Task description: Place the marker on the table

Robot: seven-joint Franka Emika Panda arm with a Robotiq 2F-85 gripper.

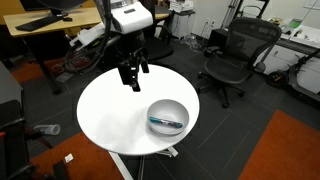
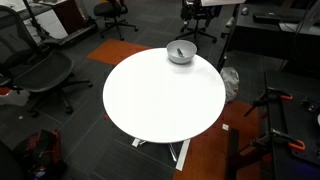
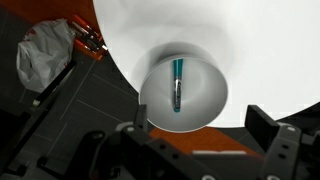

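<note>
- The marker [image 3: 177,82] is seen lying inside the bowl [image 3: 207,100], not yet on the surface [image 1: 110,115].
- The bowl is set close to the surface's edge in both exterior views.
- The end effector [image 1: 133,76] is held above the surface, apart from the bowl, fingers spread wide, nothing gripped.

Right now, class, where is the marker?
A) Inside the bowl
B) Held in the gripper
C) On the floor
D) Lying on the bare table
A: the wrist view shows the marker lying inside the bowl, while the gripper hangs open and empty above the table.
</note>
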